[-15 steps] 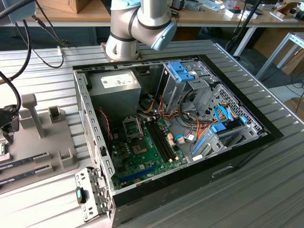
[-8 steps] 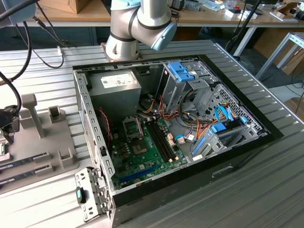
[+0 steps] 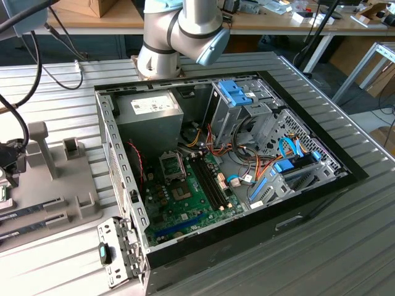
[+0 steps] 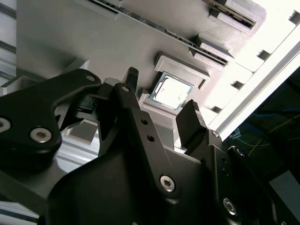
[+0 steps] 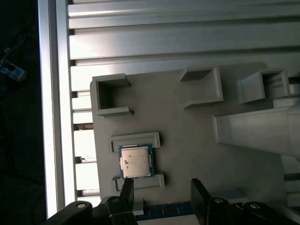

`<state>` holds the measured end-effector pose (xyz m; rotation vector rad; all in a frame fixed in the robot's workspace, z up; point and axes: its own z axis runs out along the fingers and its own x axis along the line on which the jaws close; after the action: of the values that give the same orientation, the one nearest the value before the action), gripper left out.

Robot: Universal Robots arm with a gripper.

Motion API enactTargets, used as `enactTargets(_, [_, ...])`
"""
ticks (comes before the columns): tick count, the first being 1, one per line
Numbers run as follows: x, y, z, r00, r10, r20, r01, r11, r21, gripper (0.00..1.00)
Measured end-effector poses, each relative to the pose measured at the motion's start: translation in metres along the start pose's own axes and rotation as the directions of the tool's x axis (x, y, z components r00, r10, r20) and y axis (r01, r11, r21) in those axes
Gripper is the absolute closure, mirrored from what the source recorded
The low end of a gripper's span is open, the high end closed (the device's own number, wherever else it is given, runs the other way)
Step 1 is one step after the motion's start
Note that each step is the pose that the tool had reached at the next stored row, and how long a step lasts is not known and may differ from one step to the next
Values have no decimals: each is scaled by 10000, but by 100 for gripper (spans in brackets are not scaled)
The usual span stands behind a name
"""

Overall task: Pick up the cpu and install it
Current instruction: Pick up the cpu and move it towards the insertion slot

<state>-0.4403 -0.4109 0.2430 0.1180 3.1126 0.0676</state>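
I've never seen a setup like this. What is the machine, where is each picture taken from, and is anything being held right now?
The machine is a grey robot arm with a black two-fingered gripper. The exterior view comes from a camera off the arm. It shows an open computer case lying on a ribbed metal table, its green board exposed, and a grey plastic holder at the exterior view's left. Both wrist views come from cameras riding on the arm, looking past the fingers at that holder. The cpu, a small silver square chip, lies in a recess of the holder. The gripper is open near it and holds nothing.
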Motion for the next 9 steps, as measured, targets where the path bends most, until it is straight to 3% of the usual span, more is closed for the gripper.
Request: enactTargets(9, [1,-1,31,10000,0,0,0,10000,0,40])
